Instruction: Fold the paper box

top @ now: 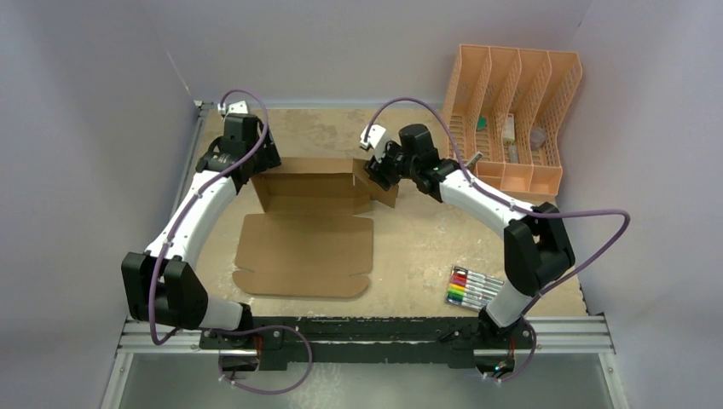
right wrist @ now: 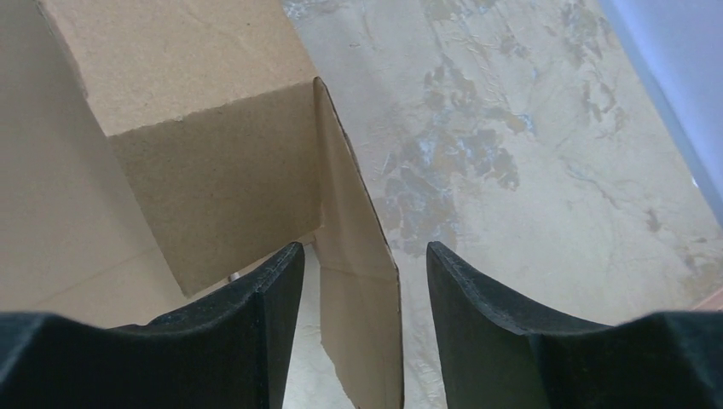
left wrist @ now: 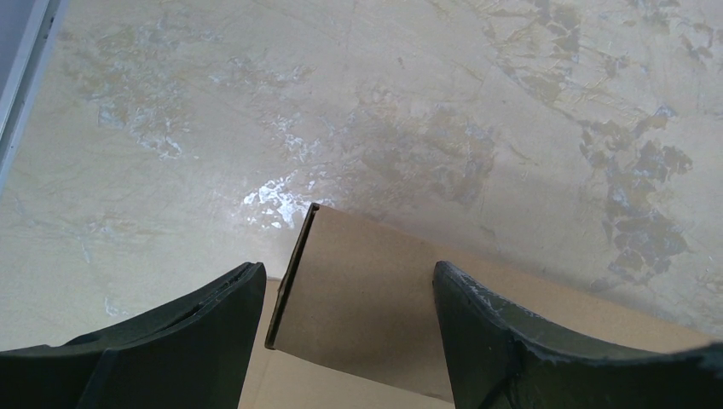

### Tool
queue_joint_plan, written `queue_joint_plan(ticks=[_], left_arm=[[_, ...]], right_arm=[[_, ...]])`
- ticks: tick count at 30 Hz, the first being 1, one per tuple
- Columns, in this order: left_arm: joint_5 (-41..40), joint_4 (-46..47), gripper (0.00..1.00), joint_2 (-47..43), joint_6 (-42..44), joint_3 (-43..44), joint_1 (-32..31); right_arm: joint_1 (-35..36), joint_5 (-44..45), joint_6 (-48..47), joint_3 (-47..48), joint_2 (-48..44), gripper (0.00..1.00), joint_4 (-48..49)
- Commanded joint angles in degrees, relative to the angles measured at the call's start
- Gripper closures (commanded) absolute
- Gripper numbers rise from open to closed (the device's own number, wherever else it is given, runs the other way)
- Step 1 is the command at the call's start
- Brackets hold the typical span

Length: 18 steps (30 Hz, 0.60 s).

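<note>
Lying crosswise, paper box, flap nearward

Robot test cell in a lab.
Closed in on three sides by plain pale-lilac screen walls; worn, blotchy counter edged with aluminium rail; left arm and right arm, white and black, bolted side by side at the near edge, purple cable looping loose in the open; staged props on the counter: a brown paper box with its walls raised, a peach slotted organizer at the far right corner, a row of coloured markers laid out neatly.
</note>
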Motion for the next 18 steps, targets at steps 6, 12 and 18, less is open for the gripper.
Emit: queue_joint_plan(ticks=[6, 12, 18], left_arm=[[3.80, 0.40, 0.29, -1.47, -1.29, -1.69, -0.19], [5.71, 1.48, 0.29, -1.76, -3.07, -2.72, -0.28], [7.52, 2.59, 0.29, -1.85, -4.65, -3.38, -0.29]], right_arm=[[2.92, 0.75, 5.93, 1.69, 2.46, 0.49, 5.29], [4.99, 5.99, 10.74, 2.20, 3.60, 0.55, 6.56], [7.08, 10.03, 16.42, 3.96, 6.04, 0.59, 5.42]])
